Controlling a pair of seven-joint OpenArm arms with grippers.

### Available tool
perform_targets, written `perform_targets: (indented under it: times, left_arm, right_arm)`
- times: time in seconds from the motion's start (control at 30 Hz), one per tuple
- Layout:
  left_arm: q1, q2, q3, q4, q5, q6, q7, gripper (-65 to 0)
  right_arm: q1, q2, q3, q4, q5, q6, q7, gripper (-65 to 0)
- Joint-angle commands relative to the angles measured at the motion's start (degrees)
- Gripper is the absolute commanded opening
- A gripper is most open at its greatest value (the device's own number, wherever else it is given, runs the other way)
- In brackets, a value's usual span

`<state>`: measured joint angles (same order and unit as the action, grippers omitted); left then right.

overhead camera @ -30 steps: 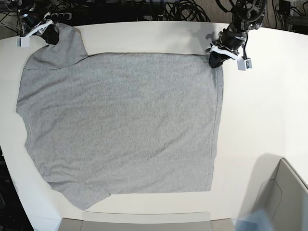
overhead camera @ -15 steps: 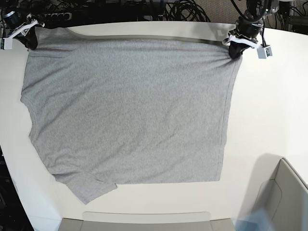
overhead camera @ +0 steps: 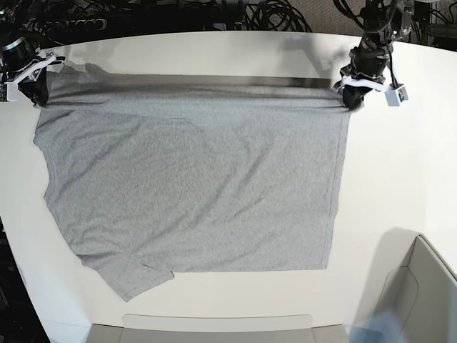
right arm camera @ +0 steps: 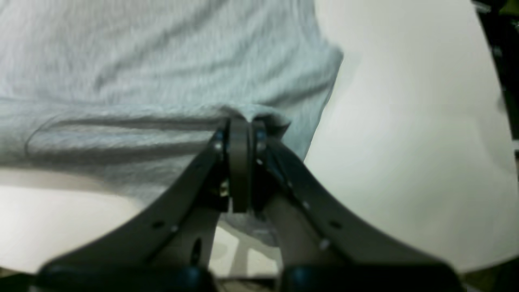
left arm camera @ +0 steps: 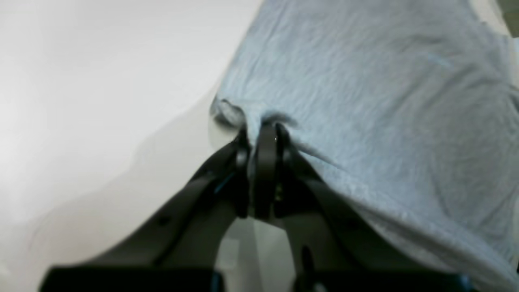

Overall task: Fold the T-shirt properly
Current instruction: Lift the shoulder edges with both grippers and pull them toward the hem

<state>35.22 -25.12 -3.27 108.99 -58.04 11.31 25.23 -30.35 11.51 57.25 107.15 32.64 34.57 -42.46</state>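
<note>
One heather-grey T-shirt [overhead camera: 193,179], soft knit, plain side up, no lettering legible, lies spread over the white desk [overhead camera: 400,179]. Its far edge is stretched taut and rippled. Left gripper [overhead camera: 351,98] is clenched on a hem corner, right gripper at a sleeve.

A white table [overhead camera: 400,179] with black cables [overhead camera: 271,14] bunched behind it.

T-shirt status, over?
Left gripper and right gripper both shut on T-shirt, far edge lifted taut. Near part flat on table. Nothing in the way.
</note>
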Motion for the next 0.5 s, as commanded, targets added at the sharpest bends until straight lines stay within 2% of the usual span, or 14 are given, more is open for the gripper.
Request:
perform_targets:
  times: [0.0,0.17,0.27,0.47]
  left_arm:
    - [-0.37,-0.68,-0.56,0.86,0.06,0.69,0.83,-65.0]
    - [-2.04,-0.59,-0.56,0.86,0.06,1.13,1.80,-65.0]
    - [-3.71,-0.59,-0.64,0.86,0.15,2.27,1.71,-65.0]
    - [-7.31,-0.59,-0.56,-0.46,0.33,2.27,1.71,-65.0]
  right_arm:
    - [0.59,1.02,0.55,0.93,0.02,-0.15,-0.05,-65.0]
    - [3.84,1.81,0.11,0.93,-3.15,-0.15,-1.63,-65.0]
    - [5.25,1.90,-3.06,0.85,-5.52,-0.15,-1.45,-65.0]
    - [10.35,1.46,-8.95,0.58,-12.47,-0.15,-1.45,-65.0]
